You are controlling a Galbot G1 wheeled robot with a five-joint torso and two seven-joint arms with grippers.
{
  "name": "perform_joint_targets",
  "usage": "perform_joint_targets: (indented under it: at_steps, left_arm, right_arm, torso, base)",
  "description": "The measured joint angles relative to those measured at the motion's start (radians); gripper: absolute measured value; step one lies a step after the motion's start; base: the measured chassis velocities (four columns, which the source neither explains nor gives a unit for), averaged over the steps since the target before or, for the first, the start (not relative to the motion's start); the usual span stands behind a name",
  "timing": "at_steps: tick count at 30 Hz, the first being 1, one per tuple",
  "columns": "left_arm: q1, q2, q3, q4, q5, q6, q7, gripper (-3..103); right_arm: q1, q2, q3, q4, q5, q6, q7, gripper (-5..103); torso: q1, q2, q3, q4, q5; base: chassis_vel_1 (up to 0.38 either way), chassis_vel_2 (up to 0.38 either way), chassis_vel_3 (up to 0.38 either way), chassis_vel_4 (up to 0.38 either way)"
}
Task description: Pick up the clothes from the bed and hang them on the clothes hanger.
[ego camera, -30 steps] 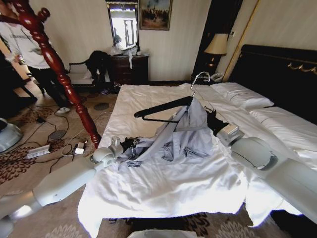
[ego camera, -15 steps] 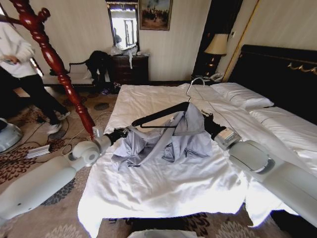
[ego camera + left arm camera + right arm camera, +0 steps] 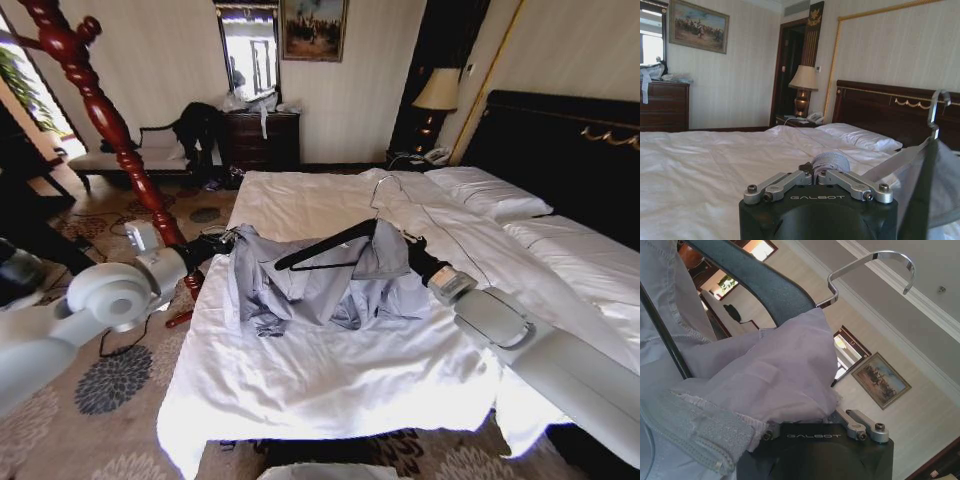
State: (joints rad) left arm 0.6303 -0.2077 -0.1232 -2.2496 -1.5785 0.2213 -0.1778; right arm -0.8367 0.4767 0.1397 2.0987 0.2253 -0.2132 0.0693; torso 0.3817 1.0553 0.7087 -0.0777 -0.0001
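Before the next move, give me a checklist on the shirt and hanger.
1. Right gripper holds the hanger's covered end with shirt fabric: ok.
2. Left gripper grips the shirt edge: ok.
3. Hanger's right shoulder inside the shirt: ok.
4. Hanger's left shoulder covered: not ok, bare.
5. Shirt lifted off the bed: not ok, its lower part lies on the sheet.
6. Hook free: ok.

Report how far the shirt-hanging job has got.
Done: the shirt is lifted partly off the bed, one shoulder draped over the hanger. In hand: the right gripper holds up the hanger's covered end, shirt cloth bunched over it, while the left gripper holds the shirt's far edge out sideways. Left: the hanger's other arm is bare, and its lower part rests on the sheet.
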Motion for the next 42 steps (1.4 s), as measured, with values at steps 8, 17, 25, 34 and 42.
perform_joint_targets:
  at_steps: [8,17,25,34,42]
  left_arm:
    - [-0.070,0.009,0.029,-0.019,-0.034,0.036,-0.077,1]
    - [-0.243,-0.062,0.133,0.049,-0.101,0.110,-0.164,1]
    - [-0.159,-0.031,0.070,0.036,-0.122,0.119,-0.192,1]
    - [-0.081,-0.005,0.020,0.045,-0.108,0.119,-0.210,1]
    - [-0.096,-0.014,0.021,0.024,-0.132,0.119,-0.225,1]
  right_arm:
    - [-0.005,0.031,-0.038,0.003,-0.048,-0.005,-0.020,23]
    - [0.062,0.095,-0.138,-0.002,-0.060,-0.051,-0.024,23]
    - [0.256,0.250,-0.368,-0.099,-0.049,-0.136,-0.013,23]
    - [0.339,0.329,-0.480,-0.179,-0.064,-0.204,-0.001,23]
    - [0.387,0.394,-0.531,-0.260,-0.059,-0.299,0.048,23]
  torso:
    - [0.000,0.000,0.000,-0.0003,0.0000]
    - [0.000,0.000,0.000,-0.0007,0.0000]
    - [0.000,0.000,0.000,0.0005,-0.0004]
    - [0.000,0.000,0.000,-0.0005,-0.0003]
    - [0.000,0.000,0.000,-0.0002,0.0000]
  base:
    - [0.000,0.000,0.000,0.000]
    - [0.000,0.000,0.000,0.000]
    - [0.000,0.000,0.000,0.000]
    - [0.000,0.000,0.000,0.000]
    - [0.000,0.000,0.000,0.000]
